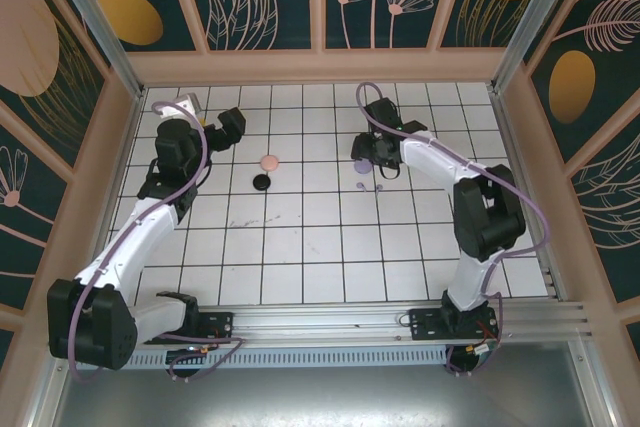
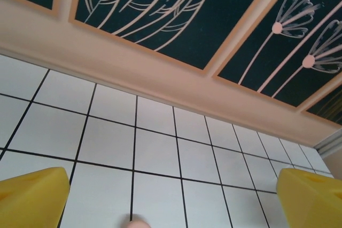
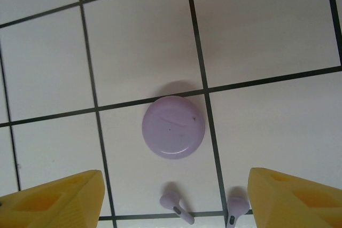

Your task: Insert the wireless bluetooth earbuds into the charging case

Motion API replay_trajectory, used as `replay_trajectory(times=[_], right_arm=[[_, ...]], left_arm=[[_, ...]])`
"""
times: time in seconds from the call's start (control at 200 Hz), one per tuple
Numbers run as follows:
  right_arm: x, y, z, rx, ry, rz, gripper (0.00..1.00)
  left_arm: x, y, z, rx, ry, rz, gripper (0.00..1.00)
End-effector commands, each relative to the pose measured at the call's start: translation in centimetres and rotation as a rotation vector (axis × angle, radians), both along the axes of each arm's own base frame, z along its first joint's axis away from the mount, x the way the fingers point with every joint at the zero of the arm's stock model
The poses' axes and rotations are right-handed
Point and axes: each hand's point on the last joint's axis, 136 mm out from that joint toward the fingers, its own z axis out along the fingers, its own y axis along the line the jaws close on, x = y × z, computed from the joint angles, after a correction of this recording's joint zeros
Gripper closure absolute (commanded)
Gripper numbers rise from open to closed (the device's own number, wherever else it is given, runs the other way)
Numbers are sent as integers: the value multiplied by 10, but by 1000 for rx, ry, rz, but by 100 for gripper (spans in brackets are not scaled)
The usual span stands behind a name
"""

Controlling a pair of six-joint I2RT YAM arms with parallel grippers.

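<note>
The left arm (image 1: 150,217) stretches up the worktop (image 1: 300,247) towards its far left corner. The left jaws are spread wide and empty above the tiles, near a pink case (image 1: 269,162) and a black case (image 1: 262,182). The right arm (image 1: 440,162) bends inward with its wrist pointing down. The right jaws stand well apart, holding nothing, over the lavender case (image 3: 173,126) and two lavender earbuds (image 3: 172,202) lying loose just beside it.

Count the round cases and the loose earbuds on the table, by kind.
Round cases: 3 (pink case, black case, lavender case)
Loose earbuds: 2 (lavender earbuds)
Total: 5
</note>
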Motion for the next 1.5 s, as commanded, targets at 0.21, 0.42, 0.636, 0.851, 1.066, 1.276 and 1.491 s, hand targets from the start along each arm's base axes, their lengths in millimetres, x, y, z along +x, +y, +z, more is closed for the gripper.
replay_trajectory(times=[0.21,0.42,0.636,0.851,1.066,1.276,1.491], right_arm=[[6,-3,-27,-32,100,-96,29],[10,0,-40,14,143,-215,29],[17,11,-44,46,164,-312,29],[20,16,-52,-11,206,-332,29],[16,7,-58,-77,240,-349,29],[14,13,-69,-59,258,-339,30],[15,18,-81,-69,275,-324,33]], left_arm=[[11,17,8,-43,-44,105,1],[14,9,2,-91,-36,69,1],[17,3,-4,-119,-24,46,1],[19,-1,-10,-114,-11,26,1],[20,-4,-11,-123,-15,7,1],[24,-10,-17,-138,-3,-18,1],[26,-15,-21,-154,5,-38,1]])
